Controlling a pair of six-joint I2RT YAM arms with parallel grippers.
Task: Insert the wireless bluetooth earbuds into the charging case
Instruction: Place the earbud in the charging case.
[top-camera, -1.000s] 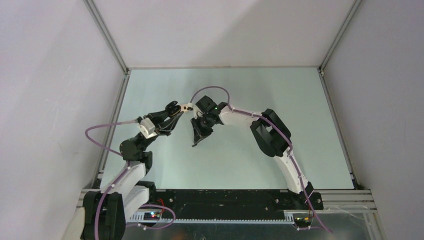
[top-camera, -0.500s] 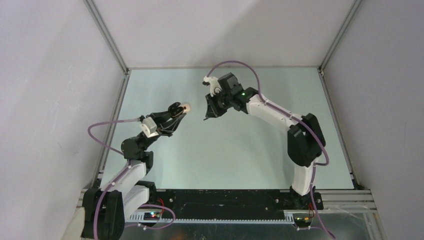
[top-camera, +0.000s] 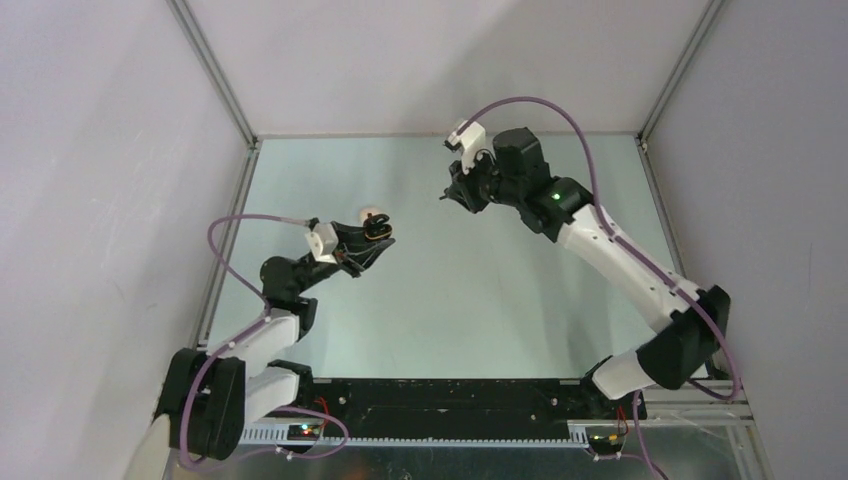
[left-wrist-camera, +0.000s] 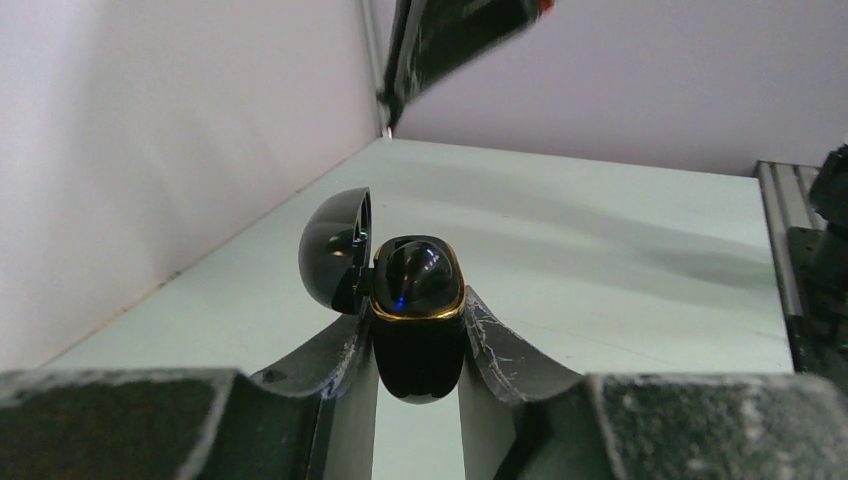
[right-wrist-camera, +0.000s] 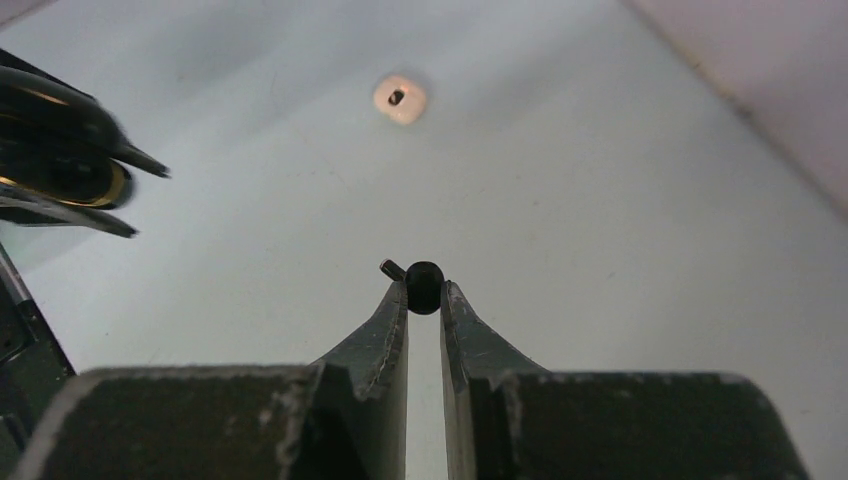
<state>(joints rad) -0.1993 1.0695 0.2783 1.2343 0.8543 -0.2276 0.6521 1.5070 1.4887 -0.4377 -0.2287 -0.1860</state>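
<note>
The charging case (left-wrist-camera: 418, 350) is black with a gold rim, and its lid (left-wrist-camera: 335, 250) hangs open to the left. My left gripper (left-wrist-camera: 417, 305) is shut on the case body and holds it above the table at centre left (top-camera: 378, 234). My right gripper (right-wrist-camera: 424, 285) is shut on a black earbud (right-wrist-camera: 424, 287), whose stem pokes out to the left of the fingertips. That gripper (top-camera: 447, 197) hangs over the far middle of the table, well apart from the case. A small cream-white holder (right-wrist-camera: 400, 99) lies on the table just beyond the left gripper (top-camera: 372, 215).
The pale green table (top-camera: 500, 290) is walled on the left, back and right. The right arm's dark link (left-wrist-camera: 450, 40) shows blurred at the top of the left wrist view. The left gripper with the case (right-wrist-camera: 70, 175) sits at the left edge of the right wrist view.
The right arm has swung away from the left gripper toward the far right, stretching out with the black earbud. The left gripper has shifted slightly right and turned, still holding the case.
</note>
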